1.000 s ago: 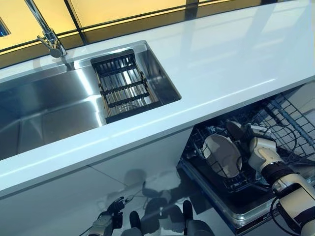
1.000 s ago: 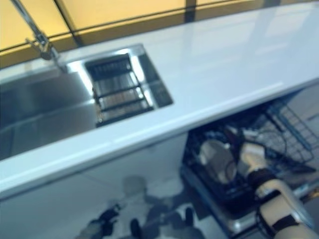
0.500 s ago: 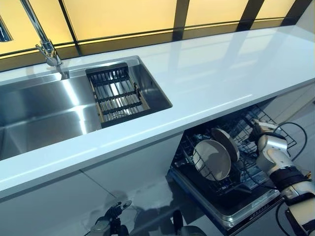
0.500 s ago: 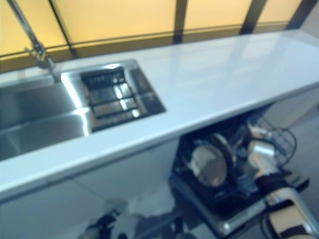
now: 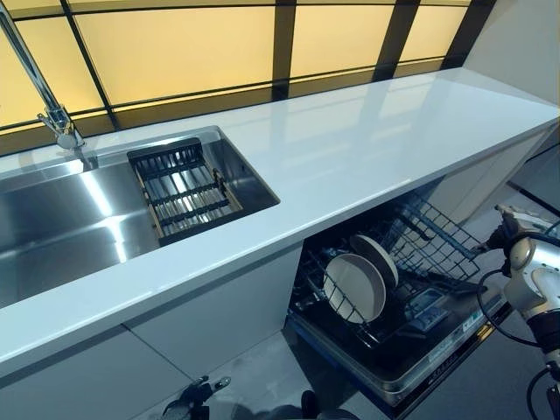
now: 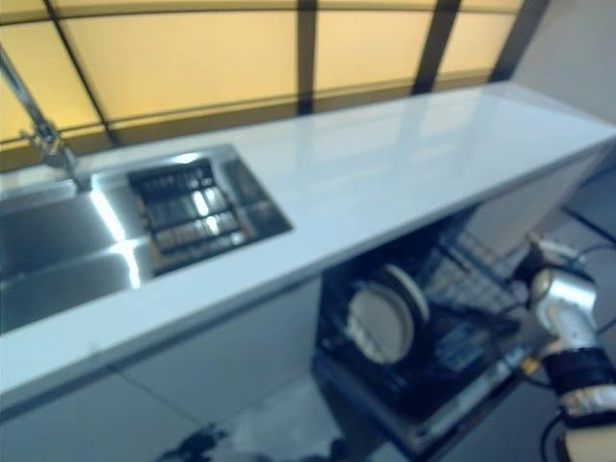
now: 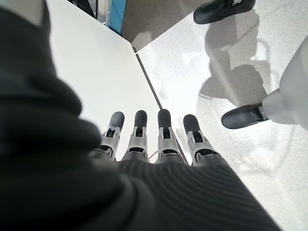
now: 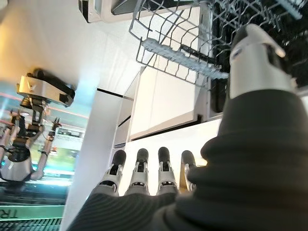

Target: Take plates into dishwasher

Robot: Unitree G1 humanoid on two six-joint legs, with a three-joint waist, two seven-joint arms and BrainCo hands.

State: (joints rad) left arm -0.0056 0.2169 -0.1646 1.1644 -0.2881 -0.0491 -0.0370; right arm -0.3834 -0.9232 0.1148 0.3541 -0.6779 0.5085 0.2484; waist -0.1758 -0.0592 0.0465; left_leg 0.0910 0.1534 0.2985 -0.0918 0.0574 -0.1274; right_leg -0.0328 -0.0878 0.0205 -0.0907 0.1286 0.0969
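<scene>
Two pale plates, a front one (image 5: 353,288) and one behind it (image 5: 377,260), stand upright on edge in the pulled-out lower rack (image 5: 430,242) of the dishwasher under the counter. My right hand (image 5: 508,233) is off the rack's right end, clear of the plates. Its fingers (image 8: 149,169) are straight and hold nothing in the right wrist view, with the wire rack (image 8: 179,44) past them. My left hand (image 5: 189,405) hangs low by the cabinet front. Its fingers (image 7: 151,131) are straight and empty over the floor.
The white counter (image 5: 367,149) runs above the dishwasher. A steel sink (image 5: 61,219) with a dark drain basket (image 5: 179,188) and a faucet (image 5: 54,120) lies at the left. The open dishwasher door (image 5: 420,350) juts out low. Another robot (image 8: 29,120) shows in the right wrist view.
The camera has shifted. My right hand has drawn back from beside the plates to the right, past the rack's end. The plates stay standing in the rack.
</scene>
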